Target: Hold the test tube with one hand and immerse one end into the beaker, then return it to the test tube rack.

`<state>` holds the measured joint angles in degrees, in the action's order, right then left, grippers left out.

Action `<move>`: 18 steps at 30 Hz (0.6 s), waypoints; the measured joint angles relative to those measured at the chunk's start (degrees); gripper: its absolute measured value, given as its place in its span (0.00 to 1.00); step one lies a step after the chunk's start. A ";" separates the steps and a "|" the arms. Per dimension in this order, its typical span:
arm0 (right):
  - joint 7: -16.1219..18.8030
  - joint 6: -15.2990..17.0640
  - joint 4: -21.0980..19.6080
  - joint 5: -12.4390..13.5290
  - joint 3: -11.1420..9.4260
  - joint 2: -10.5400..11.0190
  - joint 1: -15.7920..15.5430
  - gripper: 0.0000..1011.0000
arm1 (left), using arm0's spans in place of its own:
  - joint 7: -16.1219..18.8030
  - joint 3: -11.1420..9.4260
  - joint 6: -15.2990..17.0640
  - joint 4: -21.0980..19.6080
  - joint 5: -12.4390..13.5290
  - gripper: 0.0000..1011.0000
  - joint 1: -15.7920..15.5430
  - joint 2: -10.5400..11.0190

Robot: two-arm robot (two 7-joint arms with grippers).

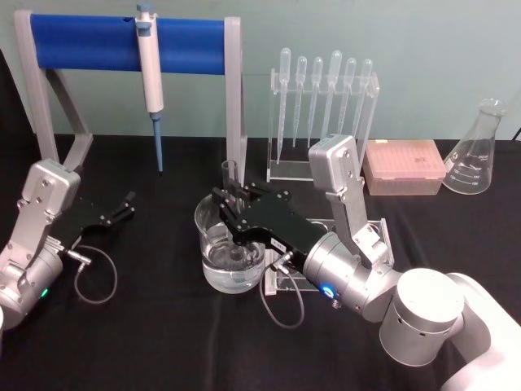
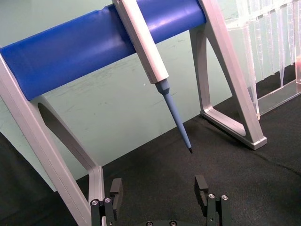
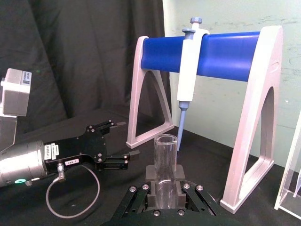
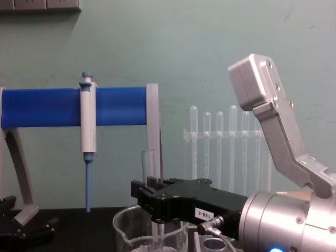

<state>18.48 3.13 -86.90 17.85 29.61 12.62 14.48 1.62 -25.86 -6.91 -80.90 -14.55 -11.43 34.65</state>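
Observation:
My right gripper is shut on the test tube, a clear glass tube held upright with its open rim up. In the right wrist view the test tube stands between the black fingers. Its lower end reaches down inside the beaker, a wide clear glass holding water. The chest view shows the right gripper level with the beaker rim, the test tube rising above it. My left gripper rests open on the table at the left, also seen as the left gripper.
A blue-barred stand with a hanging micropipette stands behind. A clear rack of plastic pipettes, an orange tip box and a conical flask line the back right. A tube rack lies under my right wrist.

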 joint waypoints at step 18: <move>0.00 0.00 0.00 0.00 0.00 0.00 0.00 0.22 | 0.00 0.00 0.00 0.00 0.00 0.99 0.00 0.00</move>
<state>18.48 3.13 -86.90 17.85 29.61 12.62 14.48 1.62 -25.86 -6.91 -80.90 -14.54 -11.43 34.65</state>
